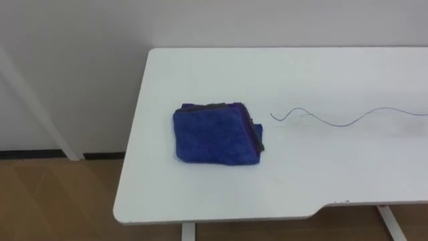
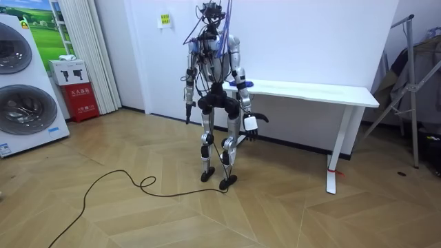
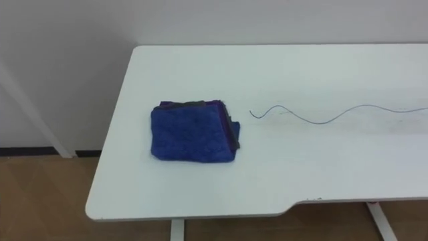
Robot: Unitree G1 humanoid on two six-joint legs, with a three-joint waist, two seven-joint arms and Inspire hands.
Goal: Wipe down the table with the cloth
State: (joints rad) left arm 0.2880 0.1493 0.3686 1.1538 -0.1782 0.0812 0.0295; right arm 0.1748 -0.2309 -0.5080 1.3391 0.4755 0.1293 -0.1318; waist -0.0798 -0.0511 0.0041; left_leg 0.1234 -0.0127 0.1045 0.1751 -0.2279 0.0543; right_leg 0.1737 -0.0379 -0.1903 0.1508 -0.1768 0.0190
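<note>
A folded blue cloth (image 1: 216,136) with a dark purple edge lies flat near the left end of the white table (image 1: 281,73); in the room view it is a small blue patch (image 2: 244,84) at the table's near end. A thin wavy dark line (image 1: 334,121) runs across the tabletop to the right of the cloth. I stand at that end of the table (image 2: 310,89), facing the wall. My left hand (image 2: 186,109) hangs at my side. My right hand (image 2: 252,124) hangs lower, below the table's edge. Neither hand touches the cloth.
The table stands against a white wall, with its front edge (image 1: 221,217) close to me and wooden floor beneath. A washing machine (image 2: 24,89) and a red box (image 2: 81,101) stand at the room view's left. A clothes rack (image 2: 413,83) is at its right.
</note>
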